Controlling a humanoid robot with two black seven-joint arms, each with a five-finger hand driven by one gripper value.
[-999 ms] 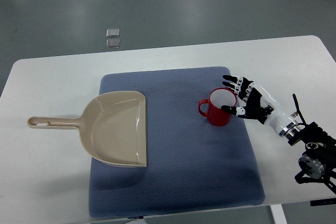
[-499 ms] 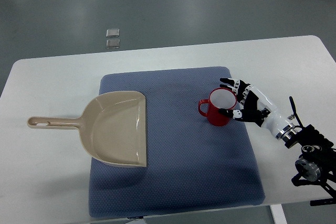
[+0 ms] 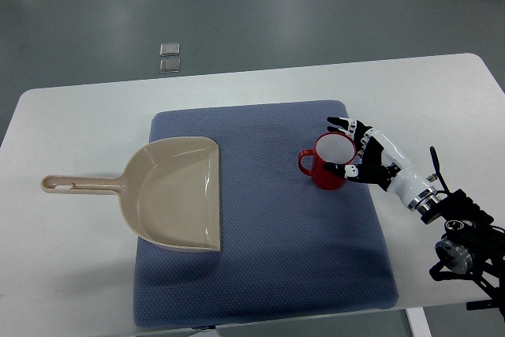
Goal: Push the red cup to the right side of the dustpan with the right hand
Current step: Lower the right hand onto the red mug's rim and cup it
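White table, bearing a blue mat. On the mat's left, a beige dustpan, handle pointing left, open mouth facing right. Right of it, well apart, the red cup, upright, handle toward the dustpan. Right hand against the cup's right side, fingers spread, gripping nothing. Open mat between cup and dustpan: clear room for a leftward shove.

White table, blue mat on it, two small clear squares on grey floor
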